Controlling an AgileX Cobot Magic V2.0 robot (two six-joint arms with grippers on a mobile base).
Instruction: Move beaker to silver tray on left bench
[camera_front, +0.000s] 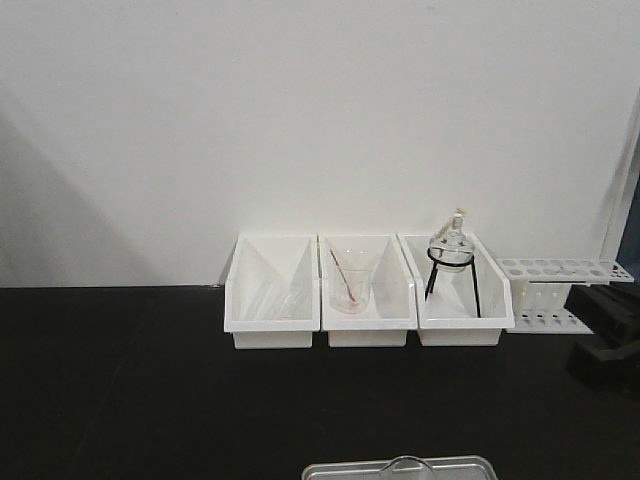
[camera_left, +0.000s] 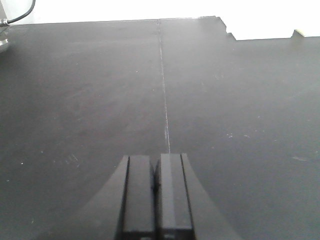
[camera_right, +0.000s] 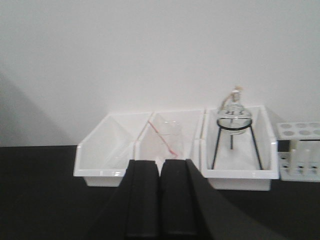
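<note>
On the black table (camera_front: 120, 400) the silver tray (camera_front: 330, 470) already seems to carry the beaker (camera_front: 406, 464) at the front edge, away from both hands, left hand (camera_left: 156, 195) and right hand (camera_right: 160, 197) shut, empty.

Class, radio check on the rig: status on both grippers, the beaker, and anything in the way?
Left gripper shut, empty, over bare bench. Right gripper shut, empty, facing the white bins. Beaker in silver tray, only partly in frame. Nothing blocking.
</note>
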